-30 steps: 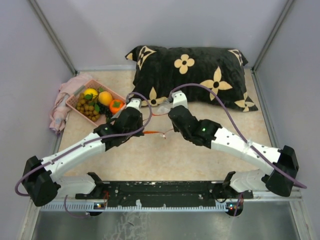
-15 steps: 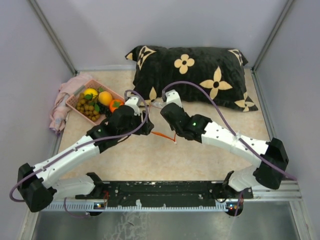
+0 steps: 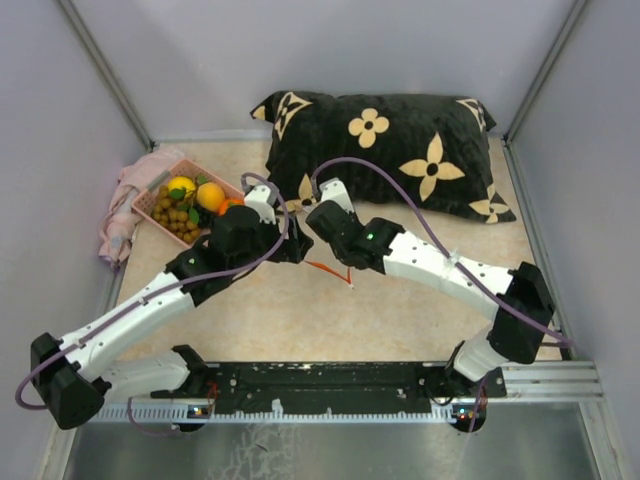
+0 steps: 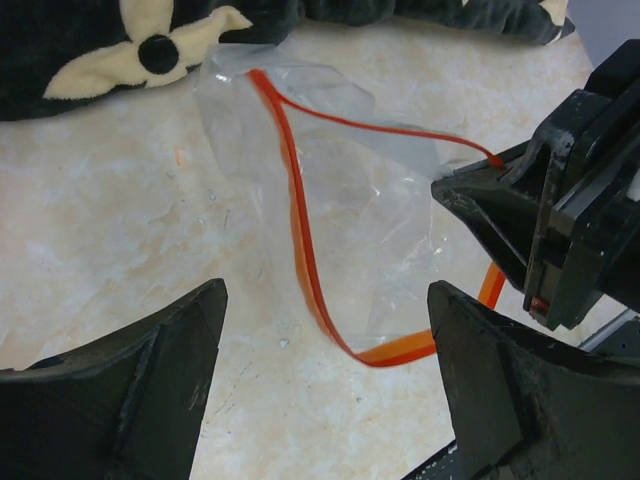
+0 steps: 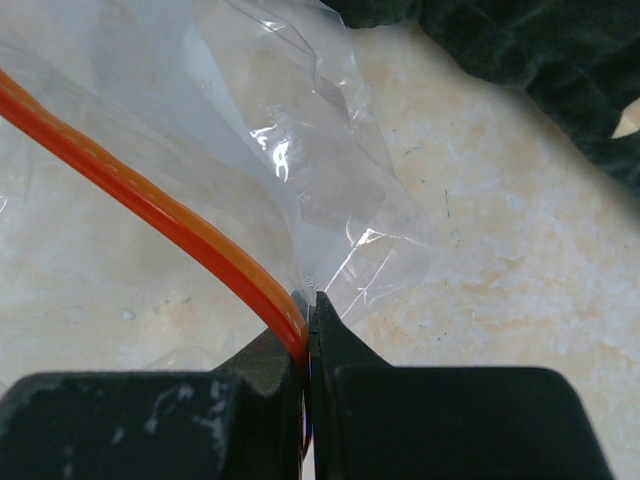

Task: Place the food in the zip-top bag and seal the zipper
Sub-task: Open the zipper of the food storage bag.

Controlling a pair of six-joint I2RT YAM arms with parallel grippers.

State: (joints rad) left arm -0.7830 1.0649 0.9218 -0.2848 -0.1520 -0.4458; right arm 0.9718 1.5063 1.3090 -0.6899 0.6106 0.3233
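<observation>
red-orange zipper [image 5: 150,215] between right fingers [image 5: 440,420]

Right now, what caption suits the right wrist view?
Right end effector pinching the red-orange zipper of a clear zip-top bag, dark pillow behind.

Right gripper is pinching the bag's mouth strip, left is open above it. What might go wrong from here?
The right gripper grips only a thin edge of the red-orange zipper strip; a tug could slip it free.
The clear floppy plastic bag is limp, so the open left gripper might catch both walls and close the mouth.
Sealing now would leave the toy fruits out in the pink plastic basket.
</observation>
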